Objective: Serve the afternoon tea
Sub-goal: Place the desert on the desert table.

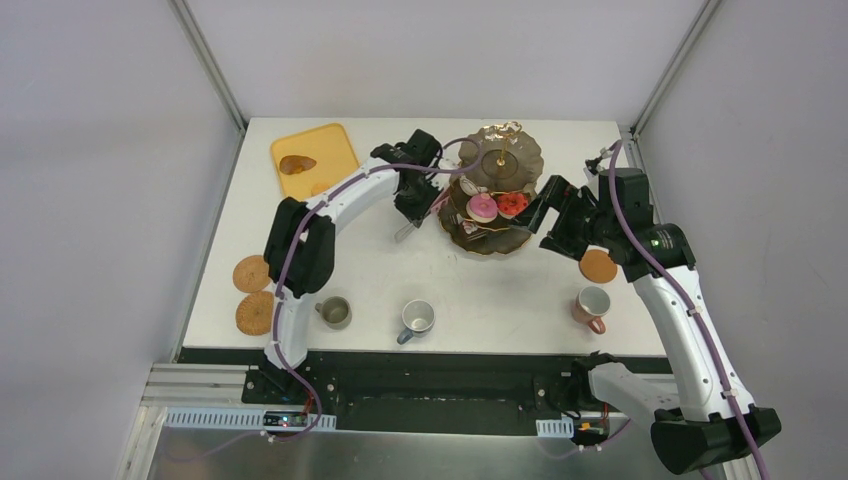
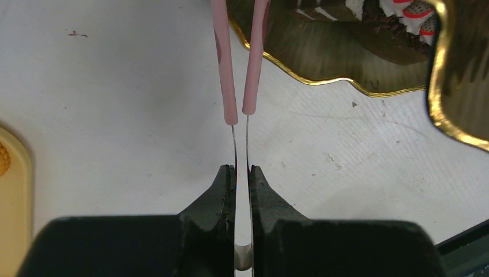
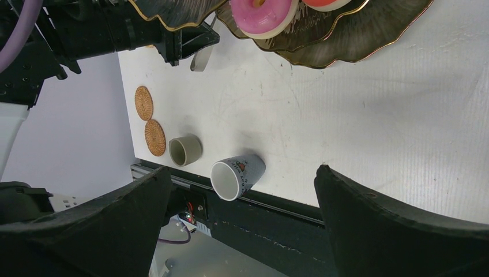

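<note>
Closest to me, an olive mug [image 1: 335, 312], a grey-blue mug [image 1: 417, 318] and a pink mug [image 1: 592, 305] line the counter's [image 1: 500, 285] front. Beyond them my right arm leans in, its right hand [image 1: 548, 213] spread wide and grasping nothing, just beside the three-tier stand [image 1: 522, 160]. My left arm arches forward, its left hand [image 2: 243, 173] clenched on the pink-handled tongs [image 2: 226, 69], which extend to the stand's rim. A pink doughnut [image 1: 483, 208] sits on the stand.

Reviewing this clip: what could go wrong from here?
The left fingers are shut on the tongs right beside the stand; a swing might bump it and shift the doughnuts. The open right fingers hang close to the stand's other side and might nudge it too.
</note>
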Robot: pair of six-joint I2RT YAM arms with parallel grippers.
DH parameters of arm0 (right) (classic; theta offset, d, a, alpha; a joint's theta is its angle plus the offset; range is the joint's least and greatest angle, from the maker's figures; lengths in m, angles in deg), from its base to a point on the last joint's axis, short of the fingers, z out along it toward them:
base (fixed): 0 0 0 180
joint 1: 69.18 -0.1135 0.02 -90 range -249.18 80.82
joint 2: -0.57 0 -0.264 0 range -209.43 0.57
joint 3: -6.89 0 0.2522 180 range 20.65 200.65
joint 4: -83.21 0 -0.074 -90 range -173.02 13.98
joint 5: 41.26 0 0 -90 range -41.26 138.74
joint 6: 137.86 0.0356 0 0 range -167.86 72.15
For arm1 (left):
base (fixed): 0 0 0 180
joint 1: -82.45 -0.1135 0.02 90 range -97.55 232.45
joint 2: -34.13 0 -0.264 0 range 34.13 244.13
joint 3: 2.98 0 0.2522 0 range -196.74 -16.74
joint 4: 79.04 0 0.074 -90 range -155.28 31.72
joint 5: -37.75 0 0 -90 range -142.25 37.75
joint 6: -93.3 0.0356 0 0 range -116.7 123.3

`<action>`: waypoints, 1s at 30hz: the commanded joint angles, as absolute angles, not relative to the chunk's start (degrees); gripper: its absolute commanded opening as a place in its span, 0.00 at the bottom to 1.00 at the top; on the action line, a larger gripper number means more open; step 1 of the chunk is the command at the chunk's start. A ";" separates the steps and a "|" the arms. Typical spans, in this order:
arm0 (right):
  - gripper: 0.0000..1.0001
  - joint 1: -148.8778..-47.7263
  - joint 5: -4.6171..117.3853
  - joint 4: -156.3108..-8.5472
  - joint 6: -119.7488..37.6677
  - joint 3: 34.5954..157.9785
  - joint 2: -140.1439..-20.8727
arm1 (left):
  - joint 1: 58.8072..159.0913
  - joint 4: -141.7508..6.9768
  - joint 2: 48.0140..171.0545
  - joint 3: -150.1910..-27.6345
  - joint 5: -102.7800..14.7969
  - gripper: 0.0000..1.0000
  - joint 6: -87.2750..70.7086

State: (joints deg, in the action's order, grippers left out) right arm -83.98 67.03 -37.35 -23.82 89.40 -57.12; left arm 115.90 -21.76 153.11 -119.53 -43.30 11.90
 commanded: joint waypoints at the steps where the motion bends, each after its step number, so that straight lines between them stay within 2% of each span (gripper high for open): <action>1: 0.99 -83.70 67.11 -38.22 -23.26 89.41 -55.95 | 117.84 -18.78 155.23 -123.16 -42.55 0.00 12.93; 3: 0.99 -83.68 67.03 -38.17 -23.26 89.38 -55.81 | 118.00 -17.87 156.00 -124.09 -42.55 0.00 12.51; 10: 0.99 -83.70 66.94 -38.18 -23.18 89.27 -55.59 | 118.06 -17.23 156.02 -125.05 -44.70 0.23 12.17; 13: 0.99 -83.68 66.94 -38.13 -23.13 89.34 -55.52 | 117.96 -17.53 155.48 -124.15 -46.05 0.28 12.18; 30: 0.99 -83.63 67.33 -38.68 -23.11 89.21 -55.43 | 114.39 -21.66 146.19 -116.99 -44.19 0.31 12.61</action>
